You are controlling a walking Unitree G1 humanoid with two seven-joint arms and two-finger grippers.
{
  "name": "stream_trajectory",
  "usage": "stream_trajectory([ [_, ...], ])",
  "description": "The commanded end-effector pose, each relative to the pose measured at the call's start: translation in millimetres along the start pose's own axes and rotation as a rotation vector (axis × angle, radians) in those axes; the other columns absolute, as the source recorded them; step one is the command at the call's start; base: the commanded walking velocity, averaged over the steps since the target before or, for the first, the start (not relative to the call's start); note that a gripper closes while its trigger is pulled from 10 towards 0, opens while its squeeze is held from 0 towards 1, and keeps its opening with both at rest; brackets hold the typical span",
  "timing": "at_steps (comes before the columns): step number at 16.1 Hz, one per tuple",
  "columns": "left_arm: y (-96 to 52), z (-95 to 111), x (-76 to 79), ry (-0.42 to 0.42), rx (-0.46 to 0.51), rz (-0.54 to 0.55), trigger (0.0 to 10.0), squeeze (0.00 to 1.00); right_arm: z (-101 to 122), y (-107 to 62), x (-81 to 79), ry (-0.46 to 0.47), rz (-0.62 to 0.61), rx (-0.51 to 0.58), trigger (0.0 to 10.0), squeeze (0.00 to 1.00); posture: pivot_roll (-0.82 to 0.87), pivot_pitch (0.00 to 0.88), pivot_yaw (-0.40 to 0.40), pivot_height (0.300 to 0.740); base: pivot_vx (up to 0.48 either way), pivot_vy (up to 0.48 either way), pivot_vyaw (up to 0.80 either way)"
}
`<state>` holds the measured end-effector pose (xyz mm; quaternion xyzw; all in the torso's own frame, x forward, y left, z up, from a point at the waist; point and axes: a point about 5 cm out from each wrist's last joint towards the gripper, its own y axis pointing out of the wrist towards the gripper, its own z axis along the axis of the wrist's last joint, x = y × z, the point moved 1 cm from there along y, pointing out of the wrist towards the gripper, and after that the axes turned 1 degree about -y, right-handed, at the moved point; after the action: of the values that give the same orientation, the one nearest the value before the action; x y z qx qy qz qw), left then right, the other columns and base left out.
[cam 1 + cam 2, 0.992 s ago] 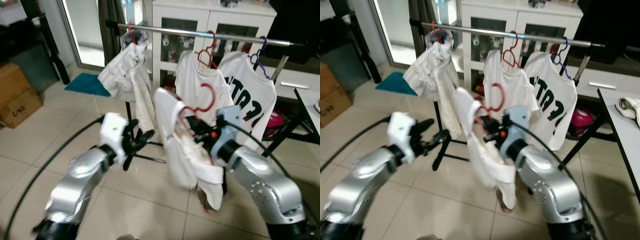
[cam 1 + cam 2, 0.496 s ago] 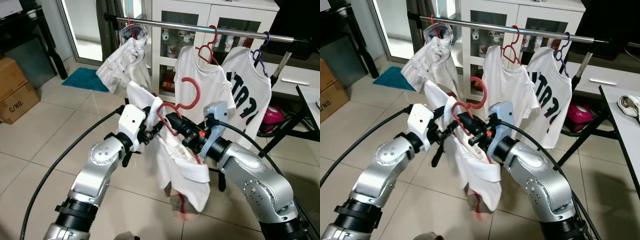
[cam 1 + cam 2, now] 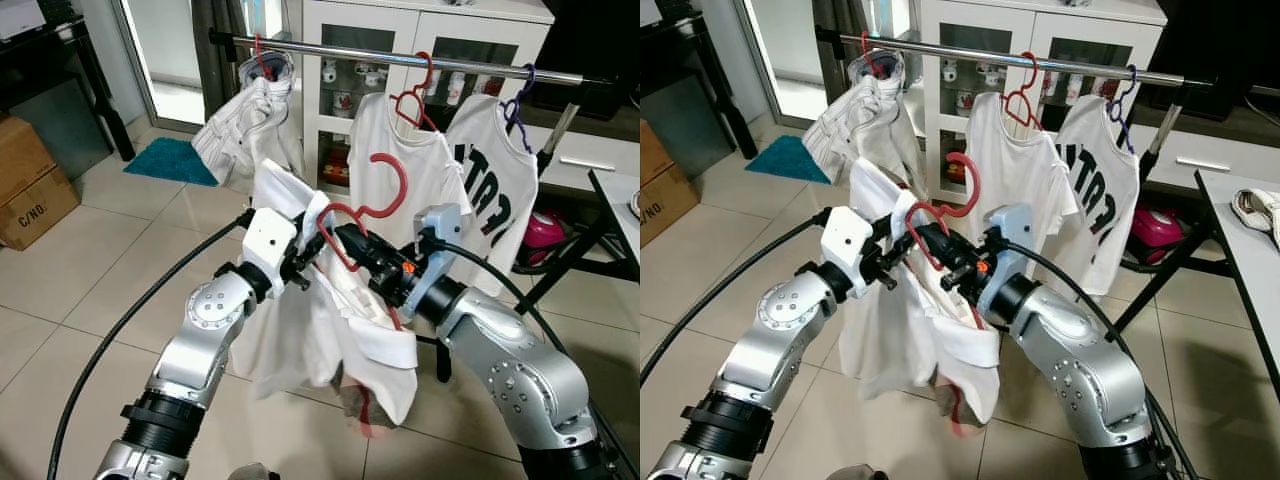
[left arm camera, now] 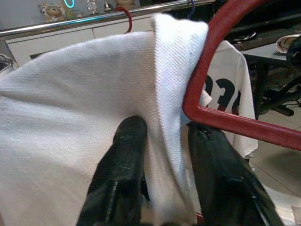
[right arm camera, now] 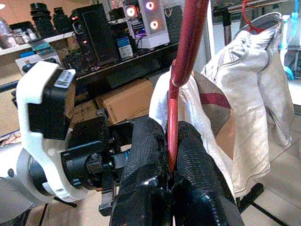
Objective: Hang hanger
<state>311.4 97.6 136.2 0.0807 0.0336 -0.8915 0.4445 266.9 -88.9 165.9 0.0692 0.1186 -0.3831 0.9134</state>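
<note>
Red hanger (image 3: pixel 372 205) clamped in right fingers (image 5: pixel 155 155), left fingers (image 4: pixel 123 155) pinching its white shirt (image 3: pixel 300 330)

Three garments (image 3: pixel 408 165) hang on the rail (image 3: pixel 400 55); one cardboard box (image 3: pixel 30 185).

Head stereo pair looks forward and down from above both arms, toward the clothes rail (image 3: pixel 400 56) at mid range; both eyes share rail, hung shirts and tiled floor (image 3: pixel 90 290). Left wrist camera sits very close on white cloth (image 4: pixel 70 103), facing the rail. Right wrist camera, close along the red hanger (image 5: pixel 181 70), faces the opposite arm and shelving
</note>
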Motion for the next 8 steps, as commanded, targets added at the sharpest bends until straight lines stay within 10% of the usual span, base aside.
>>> stream_trajectory([
  [1,1.9,0.8,1.0,0.013,0.004,-0.001,0.0,0.0,6.4,-1.0,0.3,0.004,-0.002,0.031,10.0,0.0,-0.02,0.0,0.016,0.74,0.0,0.0,0.0],
  [8,0.3,-0.8,-0.1,0.0,0.014,0.065,0.0,0.0,4.8,0.1,10.2,0.021,-0.057,0.021,10.0,0.0,-0.02,0.0,0.008,0.74,0.0,0.0,0.0],
])
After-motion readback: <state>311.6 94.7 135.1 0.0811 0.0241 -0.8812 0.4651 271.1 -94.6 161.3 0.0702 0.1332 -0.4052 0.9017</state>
